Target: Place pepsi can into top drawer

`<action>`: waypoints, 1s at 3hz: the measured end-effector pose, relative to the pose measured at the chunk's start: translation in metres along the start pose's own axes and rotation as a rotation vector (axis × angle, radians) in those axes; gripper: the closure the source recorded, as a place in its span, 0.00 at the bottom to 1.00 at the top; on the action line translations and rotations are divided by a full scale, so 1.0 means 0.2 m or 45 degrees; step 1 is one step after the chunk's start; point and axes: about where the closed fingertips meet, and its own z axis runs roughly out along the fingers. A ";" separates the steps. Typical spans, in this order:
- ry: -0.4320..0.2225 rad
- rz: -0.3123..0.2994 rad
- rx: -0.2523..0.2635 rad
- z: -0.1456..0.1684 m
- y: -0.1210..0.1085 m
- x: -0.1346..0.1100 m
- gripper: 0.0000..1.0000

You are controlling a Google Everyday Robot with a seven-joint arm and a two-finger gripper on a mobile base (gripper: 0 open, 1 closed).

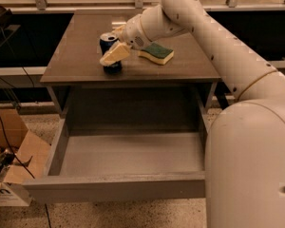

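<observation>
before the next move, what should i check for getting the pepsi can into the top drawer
1. top drawer pulled open: ok
2. Drawer floor free of objects where it shows: ok
3. pepsi can upright on the cabinet top: ok
4. gripper at the can: ok, it sits with one finger in front of the can and one behind
5. Can firmly held and ready to lift: cannot tell
6. sponge out of the way: ok, it lies apart from the can on the same top, not between the can and the drawer
</observation>
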 end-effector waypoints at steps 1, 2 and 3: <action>-0.015 -0.001 -0.032 0.03 0.01 0.00 0.60; -0.065 -0.011 -0.036 -0.07 0.11 -0.05 0.83; -0.119 -0.071 -0.025 -0.26 0.34 -0.13 1.00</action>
